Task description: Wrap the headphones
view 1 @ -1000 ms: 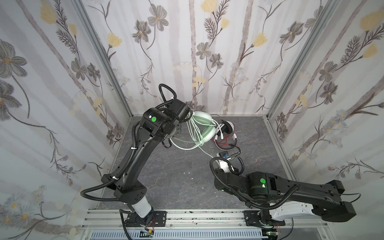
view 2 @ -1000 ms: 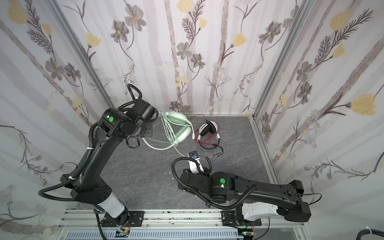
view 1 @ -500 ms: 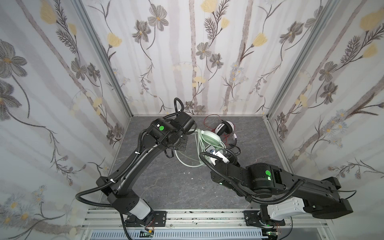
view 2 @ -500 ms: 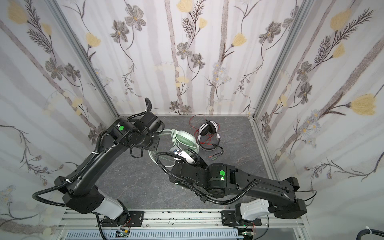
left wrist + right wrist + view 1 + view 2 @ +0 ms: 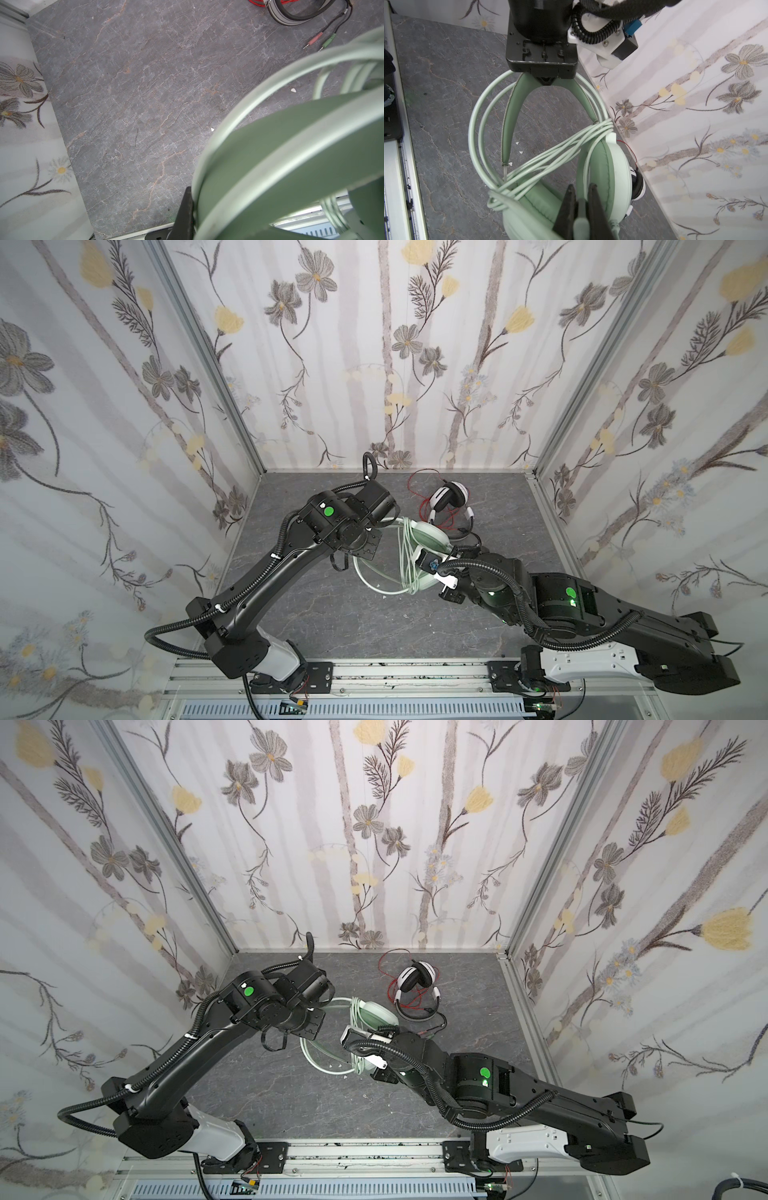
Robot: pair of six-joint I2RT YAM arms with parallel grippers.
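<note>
The mint-green headphones (image 5: pixel 428 536) (image 5: pixel 376 1016) hang at the middle of the table. My left gripper (image 5: pixel 544 80) is shut on the top of their headband (image 5: pixel 280 155); one black finger (image 5: pixel 185 214) shows beside it. Several turns of pale green cord (image 5: pixel 550 153) cross between the ear cups (image 5: pixel 608 166). My right gripper (image 5: pixel 581 199) is shut on a strand of that cord, close against an ear cup. The white-and-black headphones (image 5: pixel 449 498) (image 5: pixel 417 979) lie behind on the table, apart from both grippers, with a loose red cord (image 5: pixel 420 488) and coloured plugs (image 5: pixel 321 40).
The grey stone-patterned table (image 5: pixel 332 614) is boxed in by floral walls (image 5: pixel 374 364) at the back and both sides. A metal rail (image 5: pixel 374 672) with the arm bases runs along the front edge. Small white crumbs (image 5: pixel 519 148) lie under the headband.
My left arm has carried the mint-green headphones forward and down from the back of the table. My right arm has swung up and in beside the ear cups. Both grippers stay shut.
</note>
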